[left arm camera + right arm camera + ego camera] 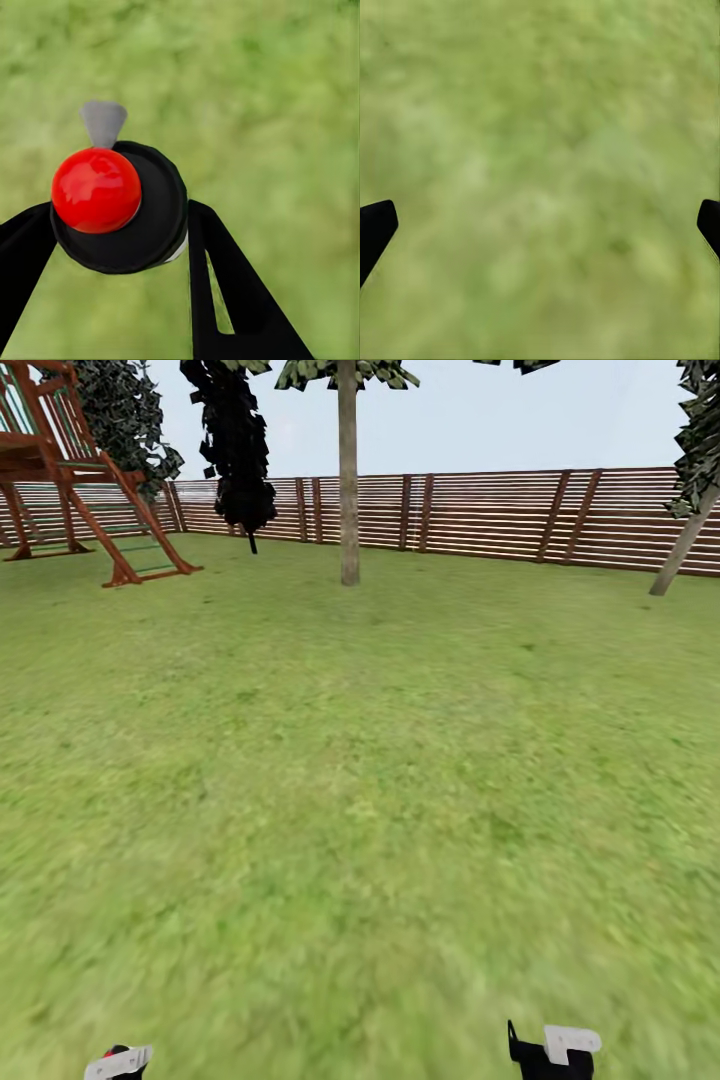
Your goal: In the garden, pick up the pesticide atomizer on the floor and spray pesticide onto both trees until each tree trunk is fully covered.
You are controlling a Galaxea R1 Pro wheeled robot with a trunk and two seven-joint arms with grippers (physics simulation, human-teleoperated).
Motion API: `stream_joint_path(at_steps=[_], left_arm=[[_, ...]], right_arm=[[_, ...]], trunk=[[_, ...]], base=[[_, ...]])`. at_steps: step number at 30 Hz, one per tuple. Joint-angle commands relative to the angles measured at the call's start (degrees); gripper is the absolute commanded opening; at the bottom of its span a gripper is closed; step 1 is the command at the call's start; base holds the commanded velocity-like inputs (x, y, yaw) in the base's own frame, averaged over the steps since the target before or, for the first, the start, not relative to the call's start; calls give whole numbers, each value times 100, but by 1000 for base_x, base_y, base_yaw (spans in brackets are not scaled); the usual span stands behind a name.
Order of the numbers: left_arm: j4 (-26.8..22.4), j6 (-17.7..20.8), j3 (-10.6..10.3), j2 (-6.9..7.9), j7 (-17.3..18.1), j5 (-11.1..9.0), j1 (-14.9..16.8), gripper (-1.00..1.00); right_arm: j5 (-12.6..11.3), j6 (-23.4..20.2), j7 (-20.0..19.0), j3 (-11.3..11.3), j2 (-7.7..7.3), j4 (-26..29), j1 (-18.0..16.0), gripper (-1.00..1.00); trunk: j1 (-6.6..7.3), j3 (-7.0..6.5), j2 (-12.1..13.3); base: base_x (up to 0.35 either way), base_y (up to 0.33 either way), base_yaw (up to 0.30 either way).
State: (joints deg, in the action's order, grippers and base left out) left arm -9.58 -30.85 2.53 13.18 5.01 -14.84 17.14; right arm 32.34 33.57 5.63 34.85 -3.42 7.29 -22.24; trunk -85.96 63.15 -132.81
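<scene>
Left pincer [124,225] clamped on pesticide atomizer [120,206], black cap with red knob and grey nozzle pointing away over grass [262,97]; held low, likely for carrying while robot drives. Right pincer [540,225] spread wide, nothing between fingers. Nearest tree trunk [348,490] well ahead across lawn, second trunk [683,545] far right by fence [500,510]. No spray yet. No readable labels or writing.
</scene>
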Motion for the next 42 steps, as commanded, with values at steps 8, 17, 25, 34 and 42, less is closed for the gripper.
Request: stream_joint_path(at_steps=[8, 17, 25, 34, 42], left_arm=[[0, 0, 2, 1, 0, -2, 2, -100], [0, 0, 2, 1, 0, -1, 0, -100], [0, 0, 2, 4, 0, -1, 1, -100], [0, 0, 2, 0, 0, -1, 0, -100], [0, 0, 2, 1, 0, -1, 0, -100]], right_arm=[[0, -1, 0, -1, -1, 0, 0, 100], [0, -6, 0, 1, -1, 0, -2, 100], [0, -6, 0, 3, 0, 0, 0, 100], [0, -9, 0, 3, -1, 0, 1, 100], [0, -6, 0, 0, 0, 0, -2, 100]], trunk=[[0, 0, 0], [0, 0, 0], [0, 0, 0], [0, 0, 0], [0, 0, 0]], base=[[343, 0, 0], [343, 0, 0], [343, 0, 0], [343, 0, 0], [343, 0, 0]])
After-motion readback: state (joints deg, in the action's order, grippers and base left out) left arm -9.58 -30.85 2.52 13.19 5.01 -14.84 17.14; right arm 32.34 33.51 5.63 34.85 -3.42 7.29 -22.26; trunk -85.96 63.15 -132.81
